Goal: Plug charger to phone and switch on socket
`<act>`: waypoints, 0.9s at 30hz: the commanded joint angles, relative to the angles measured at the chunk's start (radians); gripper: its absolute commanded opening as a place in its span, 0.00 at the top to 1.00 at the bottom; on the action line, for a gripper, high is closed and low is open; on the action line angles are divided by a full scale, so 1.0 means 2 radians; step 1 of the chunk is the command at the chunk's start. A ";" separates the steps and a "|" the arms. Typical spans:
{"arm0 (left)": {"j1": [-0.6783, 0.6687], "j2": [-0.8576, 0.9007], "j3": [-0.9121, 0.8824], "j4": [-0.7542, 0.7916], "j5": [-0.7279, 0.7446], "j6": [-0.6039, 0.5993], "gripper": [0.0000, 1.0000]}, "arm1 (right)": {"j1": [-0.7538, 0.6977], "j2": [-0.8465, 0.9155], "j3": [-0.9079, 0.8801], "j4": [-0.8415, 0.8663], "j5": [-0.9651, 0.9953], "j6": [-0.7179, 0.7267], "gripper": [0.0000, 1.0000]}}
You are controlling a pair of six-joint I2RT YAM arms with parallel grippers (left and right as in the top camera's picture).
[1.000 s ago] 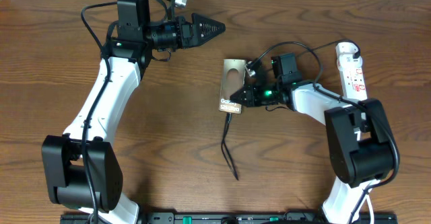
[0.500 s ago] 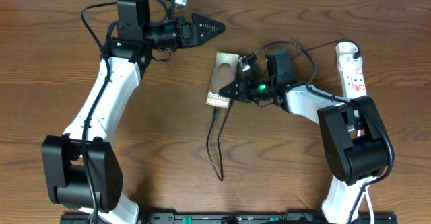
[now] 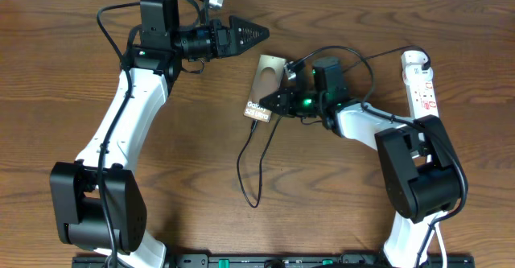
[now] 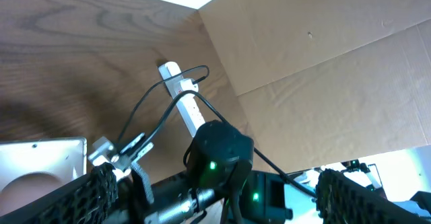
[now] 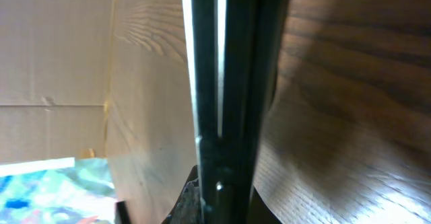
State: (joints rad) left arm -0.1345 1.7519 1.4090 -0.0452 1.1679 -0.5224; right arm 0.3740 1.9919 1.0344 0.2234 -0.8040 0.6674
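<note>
1. Support is missing on the left: the left gripper (image 3: 251, 34) hangs over the far side of the worktop (image 3: 193, 163) with its fingers spread wide and nothing between them. It is near the phone's top corner but not touching it, so only the right gripper braces the phone against a push.
2. The charger (image 3: 241, 167) lies in a loose curve on the wood, its upper end meeting the lower end of the phone (image 3: 265, 81). Whether the tip is fully seated I cannot tell (the joint is too small to read). A sideways shove on the phone could lever the tip out or bend it.
3. The phone is held up off the table and skewed, its lower end swung toward the left. The right gripper (image 3: 272, 106) has its jaws pressed together and grips the phone by its right edge near that lower end, just above where the charger enters. Whether anything else is pinched there cannot be told. The gripper carries the phone, so the likely fault is the phone shifting in the jaws rather than the tip going home.
4. The power strip (image 3: 421, 81) lies at the far right, well apart from both grippers, its switch apparently untouched. The right arm's own black wire (image 3: 378, 52) loops close by the strip's top end and could snag there when the arm swings over.
</note>
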 commanded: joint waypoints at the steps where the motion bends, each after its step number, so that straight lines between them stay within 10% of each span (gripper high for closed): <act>1: 0.000 -0.010 0.007 0.001 -0.001 0.005 0.05 | 0.017 0.002 0.002 0.003 0.028 -0.036 0.97; 27: 0.000 -0.010 0.007 0.001 -0.001 0.005 0.04 | 0.049 0.027 0.002 -0.026 0.126 -0.089 0.94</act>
State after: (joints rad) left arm -0.1345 1.7519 1.4086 -0.0452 1.1679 -0.5224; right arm 0.4557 1.9976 1.0348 0.1776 -0.5919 0.5476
